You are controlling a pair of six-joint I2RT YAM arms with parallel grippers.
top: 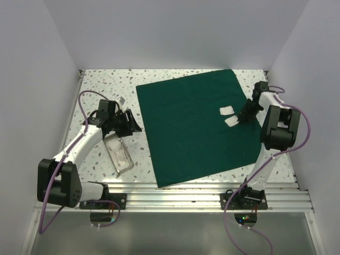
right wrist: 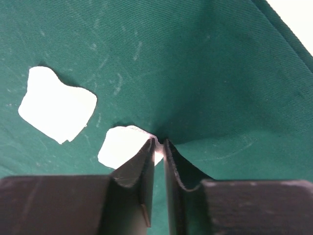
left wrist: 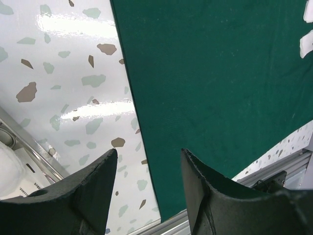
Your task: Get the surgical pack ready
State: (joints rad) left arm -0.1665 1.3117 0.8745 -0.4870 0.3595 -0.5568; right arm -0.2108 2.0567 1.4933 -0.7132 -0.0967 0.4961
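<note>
The surgical pack is a dark green cloth spread flat as a broad sheet over the middle of the table. Two small white pads lie on its right part, one free and one beside it. My right gripper stands over the nearer pad. In the right wrist view the gripper is shut on the edge of that pad, the cloth puckers at the tips, and the other pad lies apart. My left gripper is open and empty left of the cloth; its wrist view shows it over the cloth's edge.
A clear plastic package lies on the speckled table under the left arm. An aluminium rail runs along the near edge, just past the cloth's front corner. White walls close in the left, back and right sides.
</note>
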